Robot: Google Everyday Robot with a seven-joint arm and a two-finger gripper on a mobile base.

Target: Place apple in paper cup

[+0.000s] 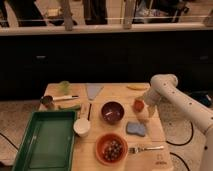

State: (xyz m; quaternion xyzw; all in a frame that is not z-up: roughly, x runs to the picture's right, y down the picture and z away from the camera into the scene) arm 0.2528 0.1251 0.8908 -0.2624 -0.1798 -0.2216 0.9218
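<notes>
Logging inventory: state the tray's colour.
Green tray, camera view; the end effector is beside the apple.

Matt pale wooden table [117,94]; smooth-skinned apple [138,104] just left of the white plastic-looking gripper [144,116]; matt white paper cup [82,127] farther left.

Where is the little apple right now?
In the camera view, the apple sits on the right part of the table, between the purple bowl and the claw, behind the blue sponge.
</notes>
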